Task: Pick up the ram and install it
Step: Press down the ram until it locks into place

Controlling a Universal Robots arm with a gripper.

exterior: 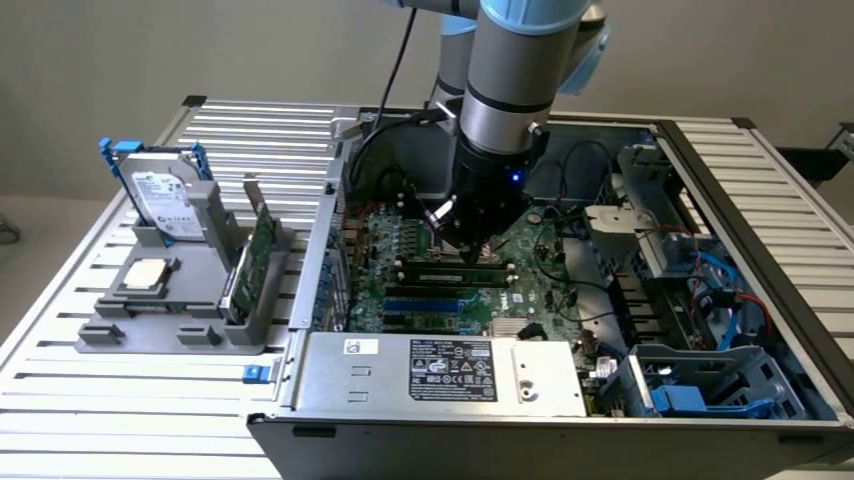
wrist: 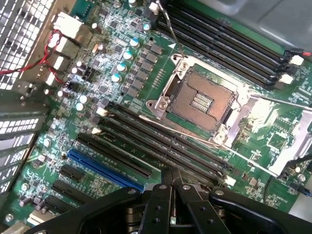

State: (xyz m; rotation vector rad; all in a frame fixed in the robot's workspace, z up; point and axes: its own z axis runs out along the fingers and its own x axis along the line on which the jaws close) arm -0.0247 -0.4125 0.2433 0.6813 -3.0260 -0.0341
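Note:
My gripper [exterior: 467,250] reaches straight down into the open computer case, onto the motherboard [exterior: 541,285]. In the exterior view a long narrow green stick with dark chips, the ram [exterior: 427,266], lies along the black memory slots right under the fingertips. I cannot tell whether it is fully seated. In the wrist view the gripper [wrist: 171,184] is shut, its fingers pressed together with nothing showing between them. It points at the row of black memory slots [wrist: 165,146] beside the open CPU socket [wrist: 202,100].
A grey fixture [exterior: 160,335] on the exterior view's left holds a silver hard drive with blue rails [exterior: 163,200] and an upright green expansion card [exterior: 260,255]. The power supply [exterior: 441,370], case walls and blue cables [exterior: 721,290] hem in the board. A blue slot [wrist: 105,168] lies near the fingers.

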